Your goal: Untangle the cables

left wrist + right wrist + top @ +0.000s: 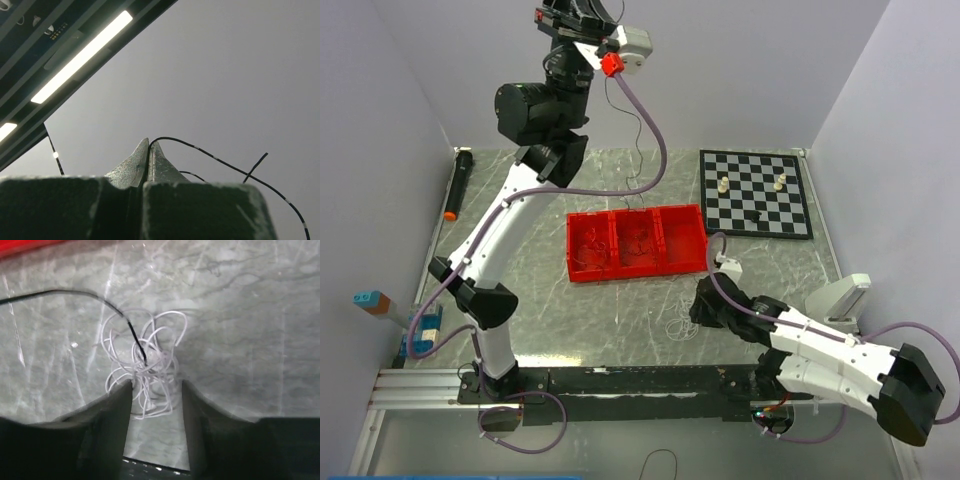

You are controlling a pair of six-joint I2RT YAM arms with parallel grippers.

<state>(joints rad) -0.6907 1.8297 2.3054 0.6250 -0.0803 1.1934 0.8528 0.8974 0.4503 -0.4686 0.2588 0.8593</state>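
Lifting higher looks risky to me: the left claw [149, 150], pinched shut on a black wire [215, 157] and held high above the worktop [540, 290], could cinch the knot or drag the whole lot up, since that wire's far end runs into the white tangle [145, 365] below. So thin a wire might also slip from the shut tips. The right claw [156, 395] is open low over the worktop, a finger on either side of the tangle's near edge, and closing there might catch only a loop or two.
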